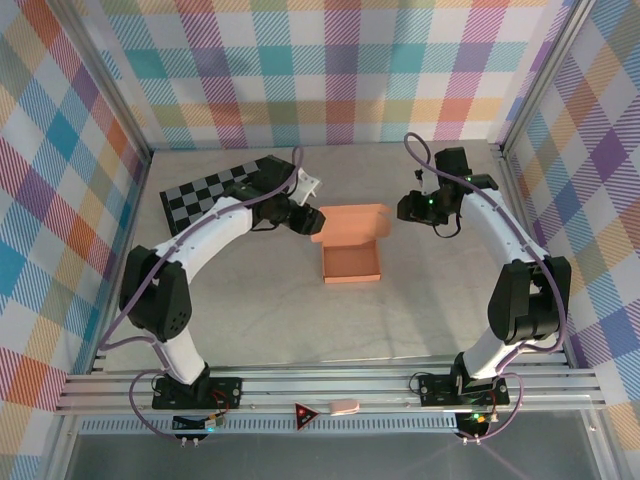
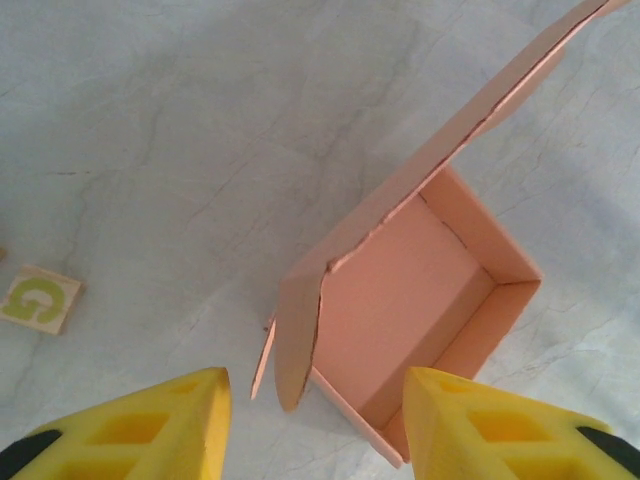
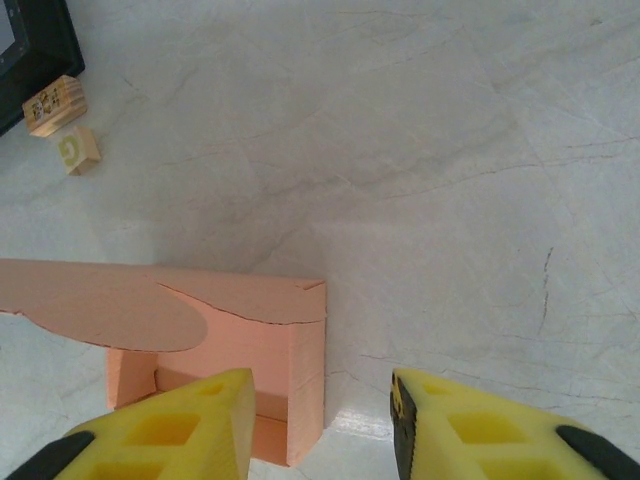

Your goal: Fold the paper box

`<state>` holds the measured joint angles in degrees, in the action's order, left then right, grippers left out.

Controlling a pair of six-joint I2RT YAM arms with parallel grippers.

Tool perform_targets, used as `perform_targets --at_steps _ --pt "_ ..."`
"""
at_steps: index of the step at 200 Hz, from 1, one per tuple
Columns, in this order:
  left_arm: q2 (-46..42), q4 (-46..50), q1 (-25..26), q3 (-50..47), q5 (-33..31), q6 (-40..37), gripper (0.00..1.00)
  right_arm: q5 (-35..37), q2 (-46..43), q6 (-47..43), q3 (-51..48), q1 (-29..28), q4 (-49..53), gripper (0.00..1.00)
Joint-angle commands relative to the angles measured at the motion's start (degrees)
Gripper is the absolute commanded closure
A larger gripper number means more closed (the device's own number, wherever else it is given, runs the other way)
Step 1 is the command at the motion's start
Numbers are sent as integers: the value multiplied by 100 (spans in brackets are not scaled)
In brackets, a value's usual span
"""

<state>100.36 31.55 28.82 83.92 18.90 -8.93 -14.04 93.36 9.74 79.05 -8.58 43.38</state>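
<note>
A black-and-grey checkered board point(image 1: 215, 192) lies flat at the far left, behind and outside the left gripper point(image 1: 303, 222). In the left wrist view that gripper point(image 2: 315, 390) stands partly open, its yellow foam fingers point(image 2: 135, 430) gripping nothing. A small wooden block point(image 2: 38, 298) sits well outside the left finger and bears a green "G". Ahead of the jaws, reaching into the gap between them, is the paper box point(image 2: 410, 300): an open salmon tray with its lid raised and a rounded side flap hanging nearest the fingertips. From above, the paper box point(image 1: 351, 258) sits between the two grippers. The right gripper point(image 1: 412, 207) hangs just beyond its lid. Its jaws point(image 3: 320, 385) are partly open too, and the box corner point(image 3: 300, 370) lies ahead of the left finger. Two blocks point(image 3: 62, 125) rest far beyond, their marks unreadable.
</note>
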Motion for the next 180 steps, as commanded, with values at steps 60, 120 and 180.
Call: perform_targets --at_steps 60,120,180 --pt "576 283 339 511 -411 -345 60 -217 150 -210 304 -12 117 59" --pt "654 387 462 477 -577 -339 72 -313 230 -54 405 -12 122 60" --pt "602 390 546 403 -1179 -237 62 -318 454 185 867 -29 356 61"
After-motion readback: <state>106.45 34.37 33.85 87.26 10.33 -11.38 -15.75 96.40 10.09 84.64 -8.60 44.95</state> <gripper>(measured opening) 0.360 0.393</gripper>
